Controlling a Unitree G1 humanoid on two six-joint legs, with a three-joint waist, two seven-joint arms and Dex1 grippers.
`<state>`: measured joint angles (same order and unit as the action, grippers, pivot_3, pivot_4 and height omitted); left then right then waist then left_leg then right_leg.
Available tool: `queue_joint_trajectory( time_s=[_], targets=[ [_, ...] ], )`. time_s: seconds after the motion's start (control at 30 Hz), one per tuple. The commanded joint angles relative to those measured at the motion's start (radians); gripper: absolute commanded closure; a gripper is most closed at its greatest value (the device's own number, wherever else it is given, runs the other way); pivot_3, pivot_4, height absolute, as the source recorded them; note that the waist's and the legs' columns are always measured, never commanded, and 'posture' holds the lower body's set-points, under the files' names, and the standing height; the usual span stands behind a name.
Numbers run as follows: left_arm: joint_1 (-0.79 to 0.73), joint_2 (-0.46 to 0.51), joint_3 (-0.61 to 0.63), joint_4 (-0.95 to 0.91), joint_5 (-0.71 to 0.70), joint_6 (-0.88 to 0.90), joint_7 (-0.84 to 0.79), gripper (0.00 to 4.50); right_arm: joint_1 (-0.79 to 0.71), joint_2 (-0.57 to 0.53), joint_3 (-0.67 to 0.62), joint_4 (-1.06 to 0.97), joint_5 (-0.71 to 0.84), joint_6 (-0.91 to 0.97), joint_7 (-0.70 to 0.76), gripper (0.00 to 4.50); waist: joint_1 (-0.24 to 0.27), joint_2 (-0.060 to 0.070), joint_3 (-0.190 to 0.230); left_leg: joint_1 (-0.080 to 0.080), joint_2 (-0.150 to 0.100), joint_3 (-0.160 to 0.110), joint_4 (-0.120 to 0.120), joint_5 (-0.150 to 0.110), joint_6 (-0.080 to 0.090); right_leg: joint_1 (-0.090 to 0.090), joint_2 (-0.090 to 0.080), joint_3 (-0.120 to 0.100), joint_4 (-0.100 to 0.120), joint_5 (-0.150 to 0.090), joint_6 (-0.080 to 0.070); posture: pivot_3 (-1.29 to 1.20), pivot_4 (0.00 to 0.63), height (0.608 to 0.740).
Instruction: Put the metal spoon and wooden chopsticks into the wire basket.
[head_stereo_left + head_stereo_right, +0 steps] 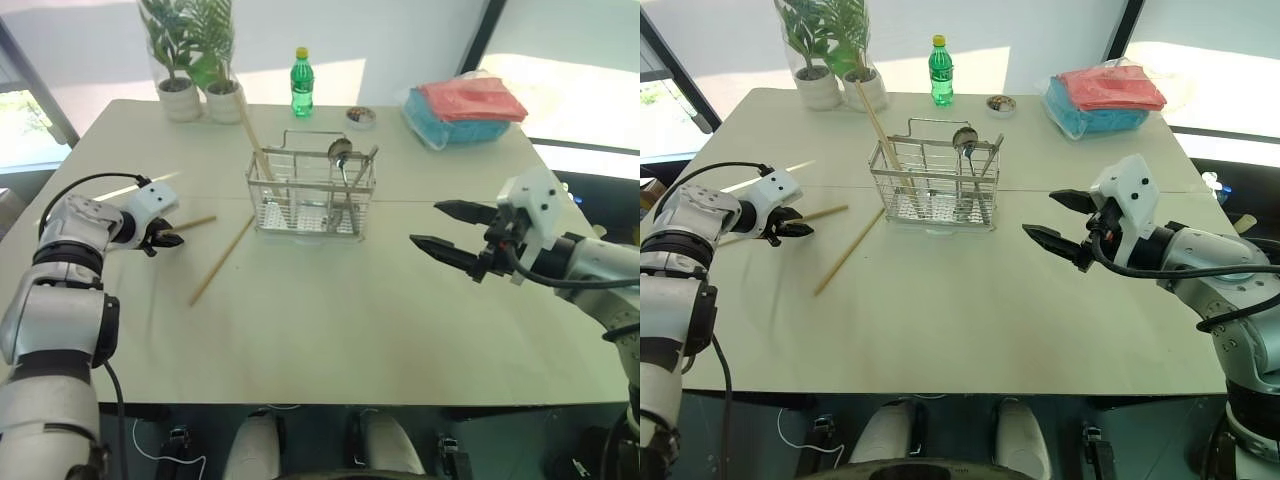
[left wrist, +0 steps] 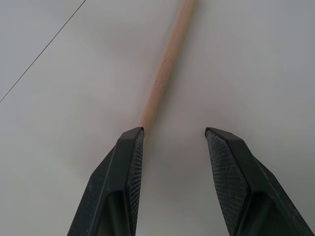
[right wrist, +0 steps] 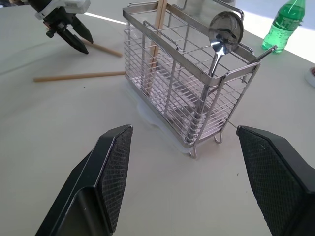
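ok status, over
Left gripper open, one finger over table chopstick. Right gripper open, empty. Spoon in basket. Nothing blocking.

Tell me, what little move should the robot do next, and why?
Probably shift the left tool until the wooden chopstick under one finger lies between both, then close. It runs beneath one finger while the other stands apart, so nothing is gripped yet. Another chopstick lies on the table; two chopsticks and the metal spoon already stand in the wire basket.

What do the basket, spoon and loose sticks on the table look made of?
Basket: looks like polished steel wire; thin silvery bars that catch the light, finer mesh lower down.
Spoon: shiny metal, likely stainless; its bowl reflects like a mirror.
Sticks: plain light-brown wood, matte, seemingly unvarnished; faint grain and small dark specks show on the stick in the left wrist view.
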<state>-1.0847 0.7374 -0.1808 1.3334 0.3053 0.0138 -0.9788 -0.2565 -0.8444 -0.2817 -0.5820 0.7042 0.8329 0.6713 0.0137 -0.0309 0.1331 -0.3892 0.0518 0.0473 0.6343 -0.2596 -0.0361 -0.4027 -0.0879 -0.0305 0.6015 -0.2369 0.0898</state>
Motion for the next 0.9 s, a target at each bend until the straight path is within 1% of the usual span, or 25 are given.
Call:
queue_joint_trajectory(
  time_s=[0.03,0.17,0.3,0.43,0.53,0.67,0.73,0.9],
  targets=[
    [-0.005,0.000,-0.006,0.012,0.015,0.020,-0.027,2.39,-0.011,-0.008,-0.022,-0.004,0.004,-0.010,-0.009,0.98,0.000,0.000,0.000,0.000,0.000,0.000,0.000,0.000,0.000,0.000,0.000,0.000,0.000,0.000,0.000,0.00,0.150,0.723],
    [-0.018,0.007,-0.014,0.009,0.023,0.007,-0.065,2.39,-0.011,-0.006,-0.021,-0.001,0.005,-0.011,-0.012,0.98,-0.001,0.000,0.000,0.000,0.000,0.000,0.000,0.000,0.000,0.000,0.000,0.000,0.000,0.000,0.000,0.00,0.150,0.723],
    [-0.034,0.003,0.002,0.017,0.028,0.028,0.022,2.39,-0.003,-0.003,-0.021,-0.006,0.009,-0.008,-0.014,0.98,0.000,0.000,0.000,-0.001,0.000,0.000,0.000,0.000,0.000,-0.001,0.000,0.000,0.000,0.000,0.001,0.00,0.150,0.723],
    [-0.026,-0.010,0.004,0.025,0.027,0.043,0.042,2.39,0.005,-0.004,-0.025,-0.012,0.016,-0.002,-0.021,0.98,-0.001,0.000,0.000,-0.001,0.000,0.000,0.000,0.000,0.000,-0.001,0.000,0.000,0.000,0.001,0.002,0.00,0.150,0.723],
    [-0.039,-0.014,0.009,0.023,0.019,0.052,0.010,2.39,0.009,-0.006,-0.029,-0.014,0.020,0.001,-0.027,0.98,-0.001,0.000,0.000,0.000,0.000,0.000,0.000,0.000,0.000,-0.001,0.000,0.000,0.000,0.000,0.001,0.00,0.150,0.723],
    [-0.057,-0.003,-0.003,0.016,0.025,0.032,-0.085,2.39,0.018,-0.006,-0.035,-0.013,0.023,0.002,-0.031,0.98,0.000,0.000,0.000,-0.001,0.000,0.000,0.000,0.000,0.000,-0.001,0.000,0.000,0.000,0.000,0.000,0.00,0.150,0.723],
    [-0.068,0.003,-0.003,0.015,0.028,0.026,-0.088,2.39,0.026,-0.004,-0.036,-0.012,0.022,-0.002,-0.035,0.98,0.000,0.000,0.000,-0.002,0.000,0.000,0.000,0.000,0.000,-0.001,0.000,0.000,-0.001,0.000,0.000,0.00,0.150,0.723],
    [-0.087,0.009,0.008,0.022,0.038,0.029,0.031,2.39,0.043,0.004,-0.035,-0.019,0.024,-0.009,-0.046,0.98,-0.001,-0.002,0.001,-0.002,0.000,0.000,-0.001,0.000,0.000,-0.001,0.000,0.000,-0.001,0.001,0.002,0.00,0.150,0.723]
  ],
)
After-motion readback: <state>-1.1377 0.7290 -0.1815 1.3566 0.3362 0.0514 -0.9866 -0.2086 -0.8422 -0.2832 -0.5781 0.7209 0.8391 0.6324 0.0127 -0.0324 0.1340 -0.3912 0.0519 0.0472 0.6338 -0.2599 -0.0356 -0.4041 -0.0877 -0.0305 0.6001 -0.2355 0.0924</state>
